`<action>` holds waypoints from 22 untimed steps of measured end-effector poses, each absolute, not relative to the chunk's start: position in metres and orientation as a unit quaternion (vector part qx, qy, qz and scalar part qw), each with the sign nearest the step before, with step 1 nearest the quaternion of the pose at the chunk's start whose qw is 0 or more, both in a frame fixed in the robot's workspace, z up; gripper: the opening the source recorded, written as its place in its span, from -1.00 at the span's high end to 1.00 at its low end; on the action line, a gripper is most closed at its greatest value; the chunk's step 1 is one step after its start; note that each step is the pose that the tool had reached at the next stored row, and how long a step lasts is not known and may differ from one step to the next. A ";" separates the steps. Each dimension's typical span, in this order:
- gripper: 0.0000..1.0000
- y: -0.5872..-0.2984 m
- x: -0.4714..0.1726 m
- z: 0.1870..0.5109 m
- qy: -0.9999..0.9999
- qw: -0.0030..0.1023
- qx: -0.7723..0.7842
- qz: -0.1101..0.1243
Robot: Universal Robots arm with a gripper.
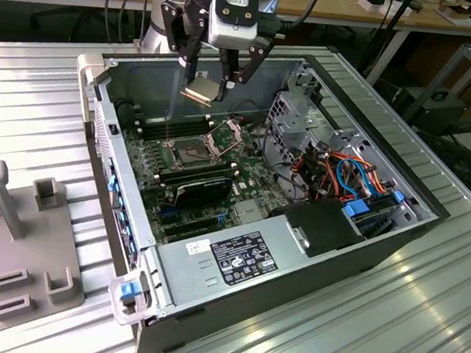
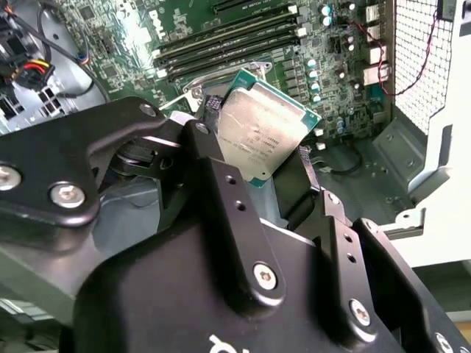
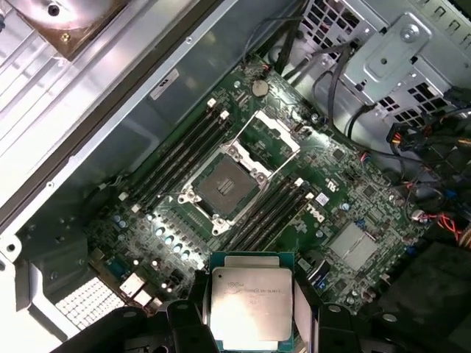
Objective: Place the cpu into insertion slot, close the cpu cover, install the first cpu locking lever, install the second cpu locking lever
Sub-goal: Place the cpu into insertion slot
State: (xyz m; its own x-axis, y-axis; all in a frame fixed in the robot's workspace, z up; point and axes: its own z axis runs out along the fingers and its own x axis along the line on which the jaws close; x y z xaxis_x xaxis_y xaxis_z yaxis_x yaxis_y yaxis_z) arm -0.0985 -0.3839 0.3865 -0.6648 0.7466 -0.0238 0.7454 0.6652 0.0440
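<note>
Black two-fingered gripper clamps the small square silvery-tan cpu by its edges, above the green motherboard, whose dark-centred, silver-rimmed insertion slot lies bare, the thin silvery window-framed cpu cover swung open beyond, leaving the socket free.

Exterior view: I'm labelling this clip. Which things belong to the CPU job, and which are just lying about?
Job: gripper holding the cpu, empty insertion slot, open cpu cover.
Lying about: power supply, drive cables, grey fixture block.
</note>
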 end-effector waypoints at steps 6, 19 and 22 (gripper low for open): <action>-0.09 -0.384 -0.098 0.386 0.902 0.020 0.431 0.015; -0.09 -0.384 -0.098 0.386 0.901 0.020 0.432 0.015; -0.09 -0.384 -0.098 0.386 0.897 0.020 0.441 0.015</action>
State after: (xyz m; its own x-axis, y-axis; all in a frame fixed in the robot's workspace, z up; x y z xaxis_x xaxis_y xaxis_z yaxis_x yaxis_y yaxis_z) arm -0.0979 -0.3839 0.3856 -0.6108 0.7914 -0.0238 0.7902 0.6112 0.0440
